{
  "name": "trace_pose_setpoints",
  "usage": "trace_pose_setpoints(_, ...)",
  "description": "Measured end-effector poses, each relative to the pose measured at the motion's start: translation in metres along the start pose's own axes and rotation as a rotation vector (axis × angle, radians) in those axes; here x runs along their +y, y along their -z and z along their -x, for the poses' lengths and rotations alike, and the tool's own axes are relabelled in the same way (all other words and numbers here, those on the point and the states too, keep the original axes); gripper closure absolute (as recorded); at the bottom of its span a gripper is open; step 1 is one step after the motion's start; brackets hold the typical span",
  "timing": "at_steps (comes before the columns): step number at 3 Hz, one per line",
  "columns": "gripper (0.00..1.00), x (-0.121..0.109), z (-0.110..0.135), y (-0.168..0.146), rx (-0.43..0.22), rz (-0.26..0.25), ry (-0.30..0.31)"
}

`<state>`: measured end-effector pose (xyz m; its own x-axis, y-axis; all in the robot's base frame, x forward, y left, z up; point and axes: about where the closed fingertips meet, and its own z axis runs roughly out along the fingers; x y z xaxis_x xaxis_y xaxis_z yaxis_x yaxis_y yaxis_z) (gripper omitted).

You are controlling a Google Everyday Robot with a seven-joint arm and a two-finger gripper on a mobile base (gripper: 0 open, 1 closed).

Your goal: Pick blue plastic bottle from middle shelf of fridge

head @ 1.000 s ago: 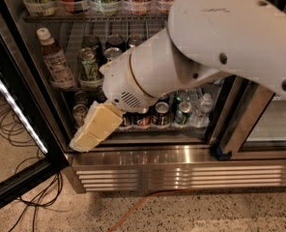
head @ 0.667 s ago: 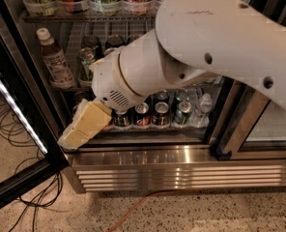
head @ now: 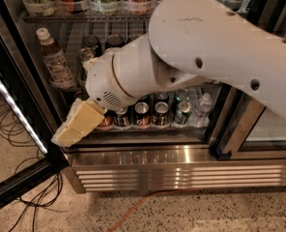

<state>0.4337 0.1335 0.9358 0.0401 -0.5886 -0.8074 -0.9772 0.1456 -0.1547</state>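
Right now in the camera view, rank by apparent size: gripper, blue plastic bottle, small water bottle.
1. gripper, low left at the fridge front.
2. blue plastic bottle.
3. small water bottle.

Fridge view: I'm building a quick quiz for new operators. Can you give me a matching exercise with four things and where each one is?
Things:
1. bottle
2. gripper
3. row of cans
4. orange cable

Places:
A. on the floor below the fridge
B. left end of the middle shelf
C. on the lowest shelf
D. low at the fridge's front left, below the bottle

Pairs: 1-B, 2-D, 3-C, 4-A
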Motion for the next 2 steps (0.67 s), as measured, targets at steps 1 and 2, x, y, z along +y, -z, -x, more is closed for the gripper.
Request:
trace_pose_setpoints(1,0.0,-0.017,0.012,-0.023,-0.047,-0.029,0.024)
trace_pose_setpoints(2,0.01,-0.034,0.021,-0.043,-0.07,-0.057,0.035)
